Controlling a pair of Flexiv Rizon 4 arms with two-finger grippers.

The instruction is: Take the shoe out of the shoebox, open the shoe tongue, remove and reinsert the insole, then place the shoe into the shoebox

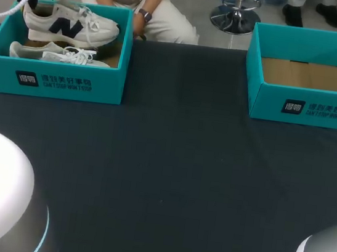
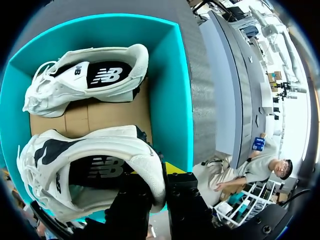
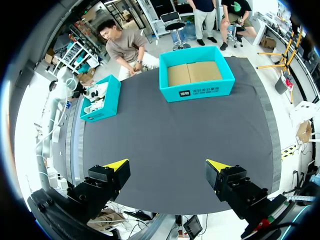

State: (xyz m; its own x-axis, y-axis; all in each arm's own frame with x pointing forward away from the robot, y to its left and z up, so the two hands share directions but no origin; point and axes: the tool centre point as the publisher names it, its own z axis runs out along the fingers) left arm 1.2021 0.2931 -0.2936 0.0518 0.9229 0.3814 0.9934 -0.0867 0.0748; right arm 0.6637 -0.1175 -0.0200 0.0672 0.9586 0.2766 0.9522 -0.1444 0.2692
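My left tool (image 2: 154,187) is closed on the heel of a white sneaker (image 1: 70,24) and holds it lifted just over the left teal shoebox (image 1: 56,80). The second sneaker (image 1: 54,54) lies on its side inside that box. My right tool (image 3: 167,165) is open above the dark bench (image 1: 176,164), well apart from the other shoebox (image 1: 307,108).

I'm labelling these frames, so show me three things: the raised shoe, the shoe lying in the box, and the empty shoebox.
raised shoe (image 1: 70,25), head view, on its side panel.
lying shoe (image 1: 41,53), head view, on its side.
empty shoebox (image 1: 265,101), head view, on its front wall.
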